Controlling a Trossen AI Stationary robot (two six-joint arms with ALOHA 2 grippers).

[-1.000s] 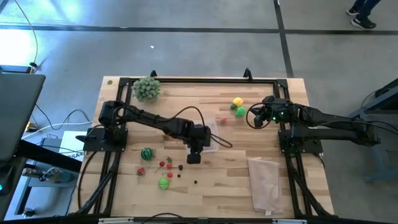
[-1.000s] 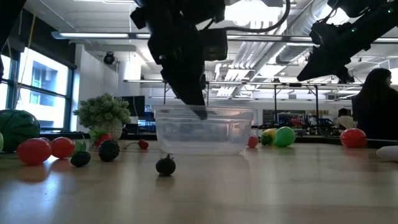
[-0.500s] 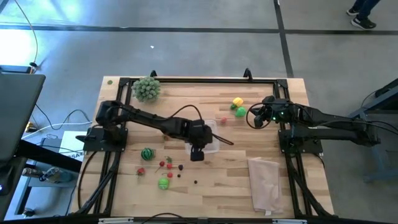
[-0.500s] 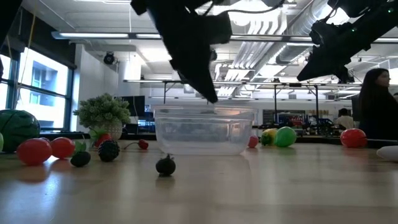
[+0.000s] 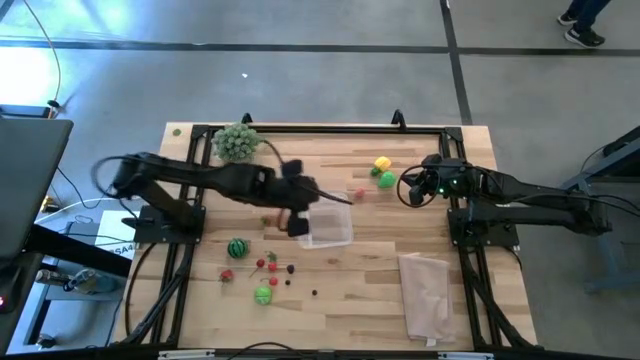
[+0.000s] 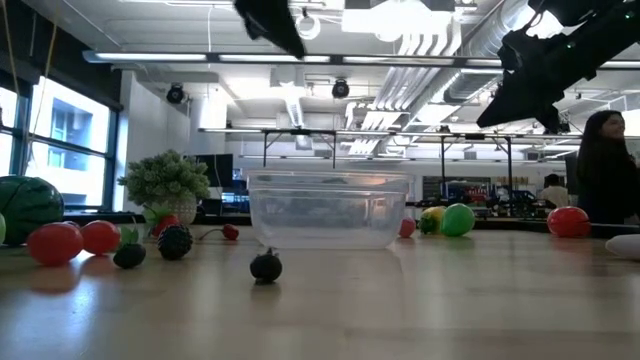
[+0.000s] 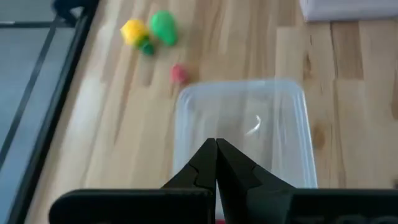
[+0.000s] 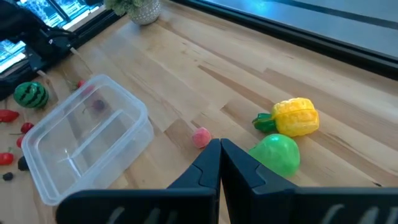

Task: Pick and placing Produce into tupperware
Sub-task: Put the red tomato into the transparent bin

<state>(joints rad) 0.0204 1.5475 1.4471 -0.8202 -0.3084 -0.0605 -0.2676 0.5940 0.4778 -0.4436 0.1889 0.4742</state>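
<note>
The clear tupperware (image 5: 330, 226) stands on the table's middle, also in the low view (image 6: 328, 208). My left gripper (image 5: 299, 224) hangs shut and raised beside its left side, and the tupperware (image 7: 242, 134) lies beyond the fingertips (image 7: 216, 143). My right gripper (image 8: 219, 144) is shut above the far right of the table (image 5: 404, 188), near a yellow toy (image 8: 296, 117), a green toy (image 8: 277, 154) and a small pink one (image 8: 201, 137). A striped green ball (image 5: 236, 247), red pieces (image 5: 262, 264), a green piece (image 5: 263, 294) and dark berries (image 5: 314, 293) lie near left.
A bushy pale-green plant (image 5: 236, 142) stands at the far left corner. A folded beige cloth (image 5: 425, 295) lies near right. Black frame rails (image 5: 320, 128) run along the table's edges. Bare wood lies between the tupperware and the cloth. A person (image 6: 605, 165) sits in the room behind.
My left gripper has risen out of the tupperware and drawn back toward the table's left edge, now high beside the container. The tupperware has stayed in place. My right arm has kept still.
</note>
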